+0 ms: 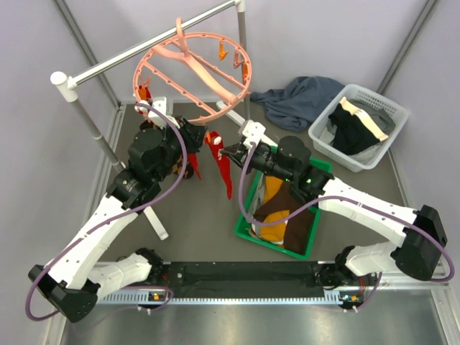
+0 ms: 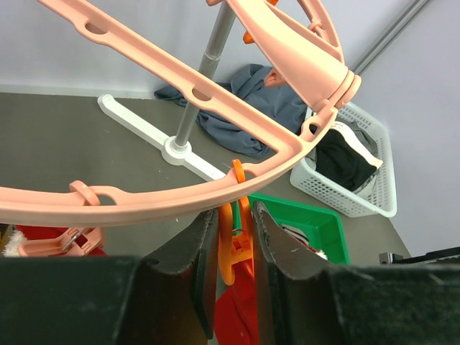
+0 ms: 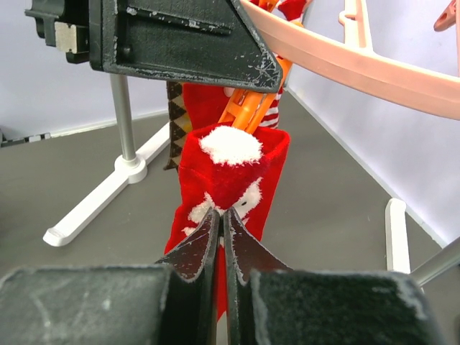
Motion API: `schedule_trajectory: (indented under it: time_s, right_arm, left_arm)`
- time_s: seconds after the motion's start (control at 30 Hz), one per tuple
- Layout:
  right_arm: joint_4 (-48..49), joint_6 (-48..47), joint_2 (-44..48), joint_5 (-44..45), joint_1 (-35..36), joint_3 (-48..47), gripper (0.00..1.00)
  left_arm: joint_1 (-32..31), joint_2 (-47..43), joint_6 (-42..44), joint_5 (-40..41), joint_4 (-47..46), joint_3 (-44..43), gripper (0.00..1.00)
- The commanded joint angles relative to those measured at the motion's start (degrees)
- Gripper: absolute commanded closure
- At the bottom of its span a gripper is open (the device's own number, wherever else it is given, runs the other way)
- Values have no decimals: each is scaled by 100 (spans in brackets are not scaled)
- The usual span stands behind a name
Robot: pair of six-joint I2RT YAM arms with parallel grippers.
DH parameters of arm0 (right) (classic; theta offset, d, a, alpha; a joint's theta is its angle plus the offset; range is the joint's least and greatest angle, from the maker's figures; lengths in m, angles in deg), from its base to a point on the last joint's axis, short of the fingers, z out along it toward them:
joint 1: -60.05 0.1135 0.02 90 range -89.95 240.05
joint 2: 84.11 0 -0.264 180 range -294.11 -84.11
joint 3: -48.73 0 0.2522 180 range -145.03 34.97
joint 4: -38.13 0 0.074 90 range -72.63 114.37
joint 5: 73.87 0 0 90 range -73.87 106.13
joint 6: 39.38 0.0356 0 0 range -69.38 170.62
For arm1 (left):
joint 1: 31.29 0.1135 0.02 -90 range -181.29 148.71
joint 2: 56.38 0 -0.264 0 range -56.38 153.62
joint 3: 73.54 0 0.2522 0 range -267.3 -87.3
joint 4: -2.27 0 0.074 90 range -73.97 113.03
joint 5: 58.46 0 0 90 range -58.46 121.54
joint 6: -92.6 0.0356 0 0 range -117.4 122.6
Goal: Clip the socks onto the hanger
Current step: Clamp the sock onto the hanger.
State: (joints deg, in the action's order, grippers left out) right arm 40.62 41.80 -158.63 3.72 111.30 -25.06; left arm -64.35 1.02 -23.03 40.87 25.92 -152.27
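Note:
The salmon-pink hanger [image 1: 192, 72] hangs from the grey rail. My left gripper [image 1: 203, 136] is at its near rim; in the left wrist view [image 2: 235, 210] it is shut on an orange clip [image 2: 228, 251] under the ring [image 2: 180, 194]. A red sock [image 2: 241, 313] with white patches hangs just below that clip. My right gripper [image 1: 228, 152] is shut on this sock [image 3: 230, 172] near its top edge, seen in the right wrist view [image 3: 222, 213]. An argyle sock [image 3: 175, 108] and a striped sock [image 3: 272, 115] hang behind. Brown and mustard socks [image 1: 277, 212] lie in the green bin.
The green bin [image 1: 244, 223] stands under my right arm. A white basket [image 1: 320, 136] with black and cream garments stands at the back right, a dark blue-grey cloth [image 1: 302, 97] beside it. The rail's posts [image 1: 243, 65] and white feet [image 1: 154, 215] stand close to both arms.

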Motion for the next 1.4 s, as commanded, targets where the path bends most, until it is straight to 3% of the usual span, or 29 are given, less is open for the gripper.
schedule_trajectory:
  time_s: [0.0, 0.17, 0.33, 0.47, 0.53, 0.67, 0.73, 0.93, 1.1, 1.27, 1.37]
  right_arm:
    - [484, 100, -54, 10, 61, -343, 100]
    - [554, 108, -115, 36, 61, -395, 100]
    - [616, 126, -159, 1, 61, -510, 98]
    - [660, 144, -194, -16, 61, -597, 96]
    - [599, 152, -229, -25, 61, -685, 76]
    - [441, 179, -221, 281, 61, -668, 51]
    - [309, 179, -168, 736, 52, -624, 40]
    - [-534, 600, 261, 2054, -281, -440, 20]
    - [-1552, 1478, 999, 2855, -1124, -2, 3]
    - [-2353, 2103, 2230, 3630, -1967, 579, 1]
    - [-2793, 2165, 2984, 4394, -2074, 931, 1]
  left_arm:
    - [19, -89, -74, -9, -638, -7, 80]
    - [10, -168, -65, 8, -585, -24, 65]
    - [19, -274, -65, 70, -515, -33, 41]
    - [10, -388, -48, 114, -392, -95, 28]
    - [19, -485, -30, 149, -242, -156, 20]
    - [19, -800, 57, 376, 56, -157, 10]
    - [19, -932, 128, 552, 320, -148, 7]
    - [19, -1433, 348, 1238, 1162, 28, 3]
    - [10, -1996, 462, 1861, 1743, 292, 1]
    - [19, -2549, 524, 2293, 2324, 397, 1]
    - [19, -2866, 541, 2565, 2552, 432, 1]
